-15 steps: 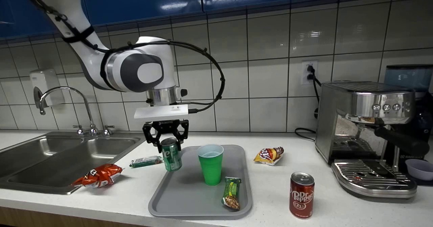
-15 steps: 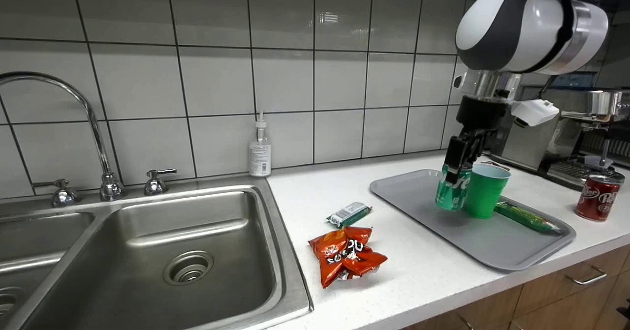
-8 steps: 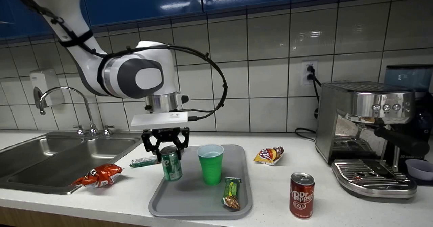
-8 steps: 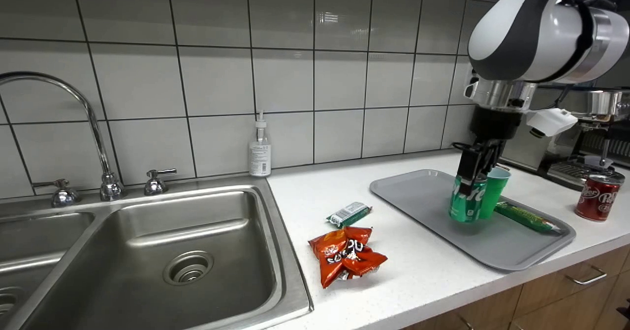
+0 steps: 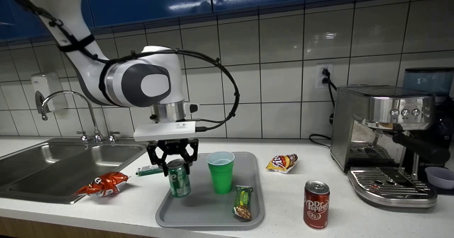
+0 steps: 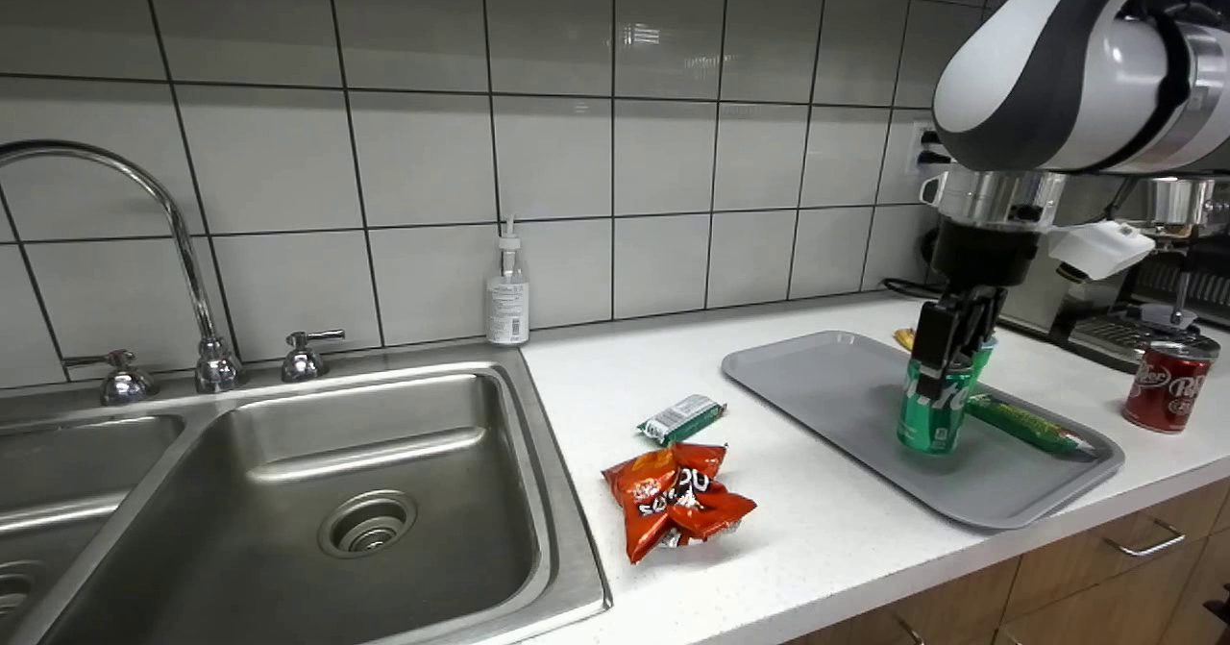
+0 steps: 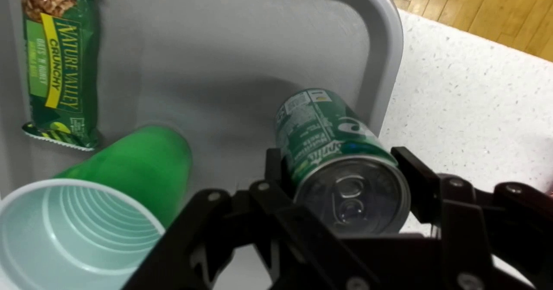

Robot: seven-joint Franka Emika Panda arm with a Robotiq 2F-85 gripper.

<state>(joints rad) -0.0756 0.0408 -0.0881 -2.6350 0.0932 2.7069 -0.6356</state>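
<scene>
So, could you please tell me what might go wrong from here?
The Sprite can, held in the gripper, might catch the nearby rim of the tray and tip. The green cup stands close by and could topple if the can or gripper bumps it.

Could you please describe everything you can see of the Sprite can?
The Sprite can is a green cylinder with whitish print, looks metal, and has a pull tab on its lid. Roughly upright, it is clasped near its top by the gripper, over the tray, near an edge; whether it touches the tray is unclear.
</scene>
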